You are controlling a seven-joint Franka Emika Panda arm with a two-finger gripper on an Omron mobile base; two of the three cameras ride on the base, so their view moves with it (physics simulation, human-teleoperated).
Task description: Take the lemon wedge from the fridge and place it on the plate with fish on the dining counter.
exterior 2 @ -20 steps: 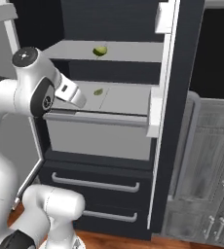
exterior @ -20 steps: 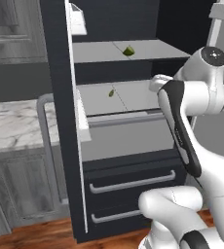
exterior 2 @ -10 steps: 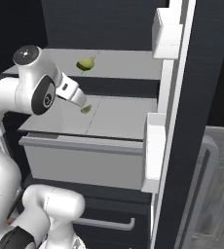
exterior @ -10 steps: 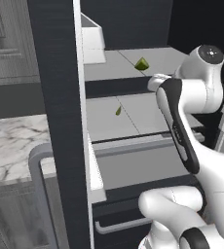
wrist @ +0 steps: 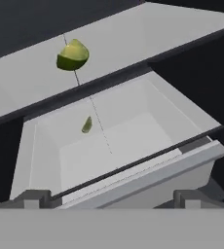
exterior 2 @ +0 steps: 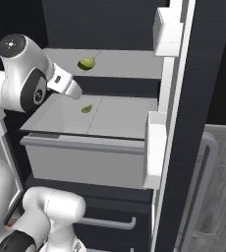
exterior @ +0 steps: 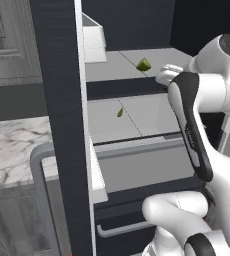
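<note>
Here, domed lemon wedge (wrist: pixel 73 54), smooth shelf (wrist: pixel 31 85)

The lemon wedge (wrist: pixel 73 55) lies on the fridge (exterior 2: pixel 183 128) shelf above the drawer (wrist: pixel 133 141).

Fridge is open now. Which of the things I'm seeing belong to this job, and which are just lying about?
For the job:
- lemon wedge, most likely the yellow-green piece on the upper shelf
- fridge, door open

Just lying about:
- small green sliver on the lower level
- white door bin
- marble-topped cabinet beside the fridge
</note>
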